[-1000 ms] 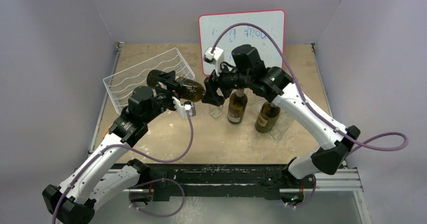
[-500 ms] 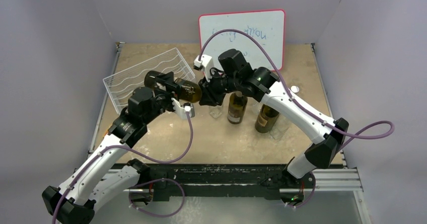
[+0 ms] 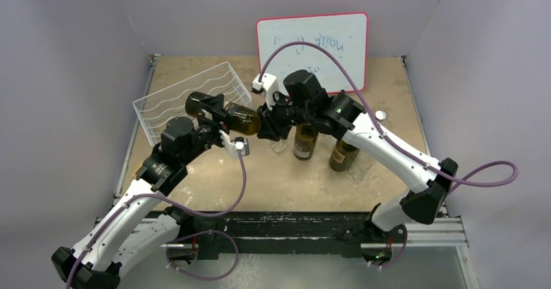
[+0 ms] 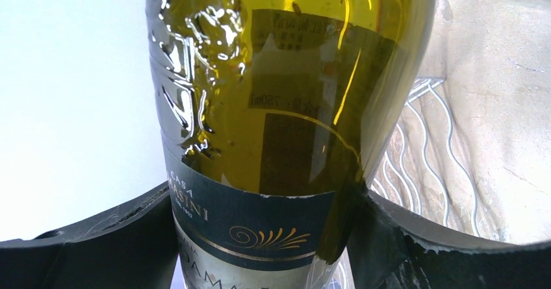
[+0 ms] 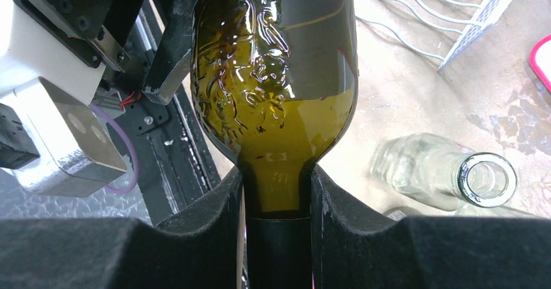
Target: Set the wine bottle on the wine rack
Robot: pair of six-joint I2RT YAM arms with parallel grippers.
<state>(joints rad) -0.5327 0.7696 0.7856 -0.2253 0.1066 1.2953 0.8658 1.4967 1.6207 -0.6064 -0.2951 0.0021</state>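
The wine bottle (image 3: 224, 112), olive green with a dark label, hangs lying nearly level above the table between both arms, its base toward the wine rack (image 3: 188, 94). My left gripper (image 3: 217, 119) clasps the bottle's body; in the left wrist view both black fingers (image 4: 117, 237) press the labelled glass (image 4: 279, 107). My right gripper (image 3: 266, 121) is shut on the neck; the right wrist view has its pads (image 5: 214, 230) tight against the neck (image 5: 278, 191). The white wire rack lies flat at the back left, also seen past the bottle (image 4: 429, 146) (image 5: 455, 16).
Two dark bottles (image 3: 305, 139) (image 3: 343, 151) stand upright under the right arm. A clear glass bottle (image 5: 448, 172) stands just beside them. A pink-framed whiteboard (image 3: 312, 42) leans on the back wall. Grey walls close the sides.
My right gripper moved left onto the bottle's neck and closed on it. The bottle and left gripper stayed nearly in place.
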